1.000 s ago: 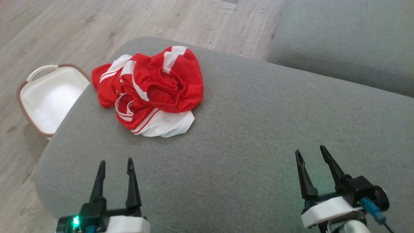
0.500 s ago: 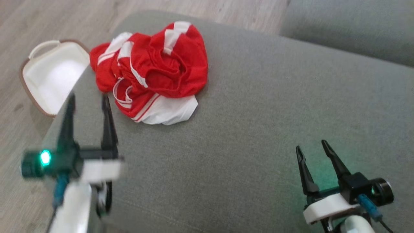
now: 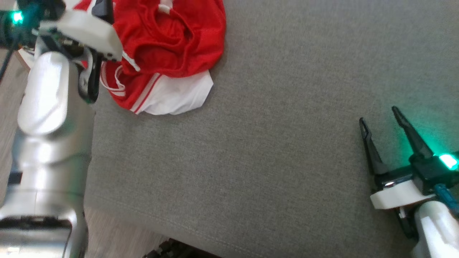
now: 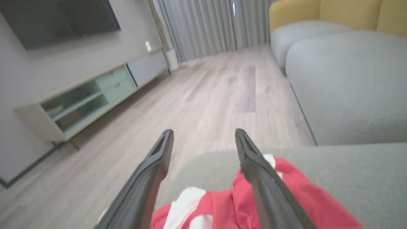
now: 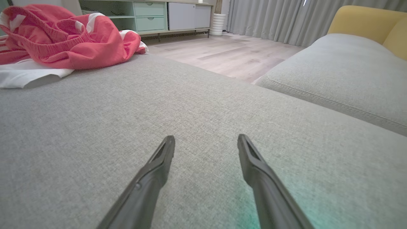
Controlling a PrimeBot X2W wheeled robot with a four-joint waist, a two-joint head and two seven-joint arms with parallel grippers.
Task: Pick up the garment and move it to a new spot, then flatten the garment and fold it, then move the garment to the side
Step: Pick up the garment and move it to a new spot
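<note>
The garment is a crumpled red and white piece lying on the grey sofa cushion, at the head view's top left. My left arm reaches up along the cushion's left edge to the garment's left side. In the left wrist view my left gripper hovers open just above the garment, its fingers empty. My right gripper stands open and empty over bare cushion at the lower right, far from the garment. The right wrist view shows this gripper with nothing between its fingers.
A second grey cushion lies beyond a gap on the right. Wooden floor runs past the sofa's far edge to a low TV cabinet. A yellow seat stands at the back.
The head camera has tilted down and nearer. My left arm has risen from the cushion's front edge to the garment's left side. Both grippers stay open.
</note>
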